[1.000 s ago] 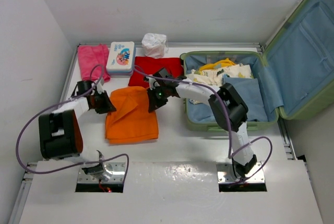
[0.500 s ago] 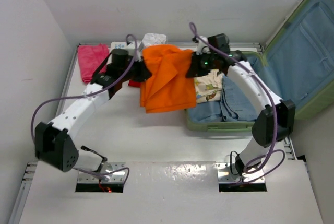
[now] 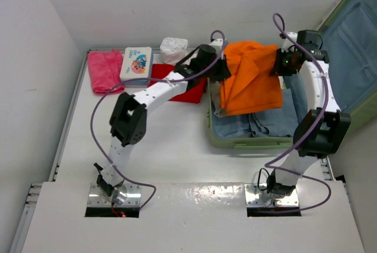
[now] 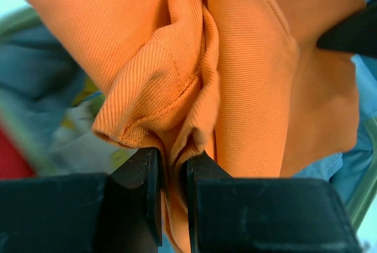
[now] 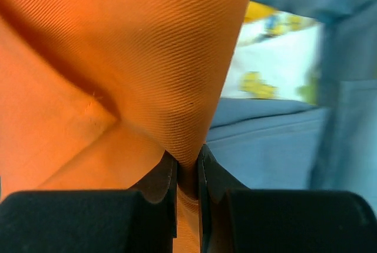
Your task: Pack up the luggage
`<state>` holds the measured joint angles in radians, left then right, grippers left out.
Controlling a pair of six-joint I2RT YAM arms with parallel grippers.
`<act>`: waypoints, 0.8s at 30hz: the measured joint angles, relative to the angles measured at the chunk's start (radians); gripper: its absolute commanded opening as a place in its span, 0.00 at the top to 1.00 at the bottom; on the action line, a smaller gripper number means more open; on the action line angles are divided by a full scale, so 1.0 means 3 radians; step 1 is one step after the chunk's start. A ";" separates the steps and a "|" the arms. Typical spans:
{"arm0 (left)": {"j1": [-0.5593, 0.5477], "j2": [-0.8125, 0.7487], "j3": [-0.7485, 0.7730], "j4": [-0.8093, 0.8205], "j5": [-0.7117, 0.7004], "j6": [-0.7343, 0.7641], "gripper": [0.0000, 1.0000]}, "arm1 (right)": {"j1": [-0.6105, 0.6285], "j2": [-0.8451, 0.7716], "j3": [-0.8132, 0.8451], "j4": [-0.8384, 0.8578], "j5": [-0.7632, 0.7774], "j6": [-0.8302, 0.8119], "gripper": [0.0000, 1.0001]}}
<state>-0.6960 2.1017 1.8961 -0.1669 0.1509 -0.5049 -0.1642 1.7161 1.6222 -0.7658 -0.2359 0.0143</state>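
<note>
Left gripper (image 3: 220, 68) and right gripper (image 3: 283, 64), seen from above, each hold an upper corner of the orange garment (image 3: 253, 82). It hangs spread between them over the open luggage (image 3: 235, 142), which lies at the right of the table (image 3: 177, 153) with its lid (image 3: 347, 40) tipped back. Folded blue denim (image 3: 259, 124) shows in the tray below the cloth. A red cloth (image 3: 187, 92), a pink towel (image 3: 105, 71), a small printed box (image 3: 136, 64) and a crumpled white item (image 3: 174, 46) lie left of the case.

From the left wrist, the left gripper (image 4: 174, 164) has its jaws pressed nearly together on a bunched fold of the orange garment (image 4: 253, 76).

From the right wrist, the right gripper (image 5: 188, 167) pinches a pointed corner of the orange garment (image 5: 118, 58). Beneath it lie denim (image 5: 265, 147) and a white printed fabric (image 5: 271, 70).

The step in hand looks like carrying this garment into the case. The next move calls for both arms to lower together, keeping the cloth spread so that it lands flat inside the rim. Only then should they let go.
</note>
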 measured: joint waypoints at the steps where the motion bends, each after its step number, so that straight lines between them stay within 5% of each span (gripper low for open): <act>1: -0.0039 0.0117 0.0094 0.0008 0.0000 -0.0029 1.00 | -0.0071 0.0065 0.0034 -0.0011 0.0024 -0.0060 1.00; 11: -0.0191 0.0921 0.0472 0.0263 -0.0005 -0.0285 1.00 | -0.0347 0.0908 0.0233 -0.0042 0.0383 -0.0501 1.00; 22: -0.0197 0.1298 0.0838 0.0426 0.0019 -0.0254 1.00 | -0.0421 0.0985 -0.0039 0.0370 0.0632 -0.0713 1.00; 24: -0.0207 0.1312 0.0847 0.0441 0.0020 -0.0251 0.92 | -0.0434 0.0985 -0.0047 0.0384 0.0654 -0.0744 1.00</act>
<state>-0.7582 2.4954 2.1502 -0.0345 0.1570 -0.5800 -0.2943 2.0117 1.6081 -0.6506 -0.0399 -0.2089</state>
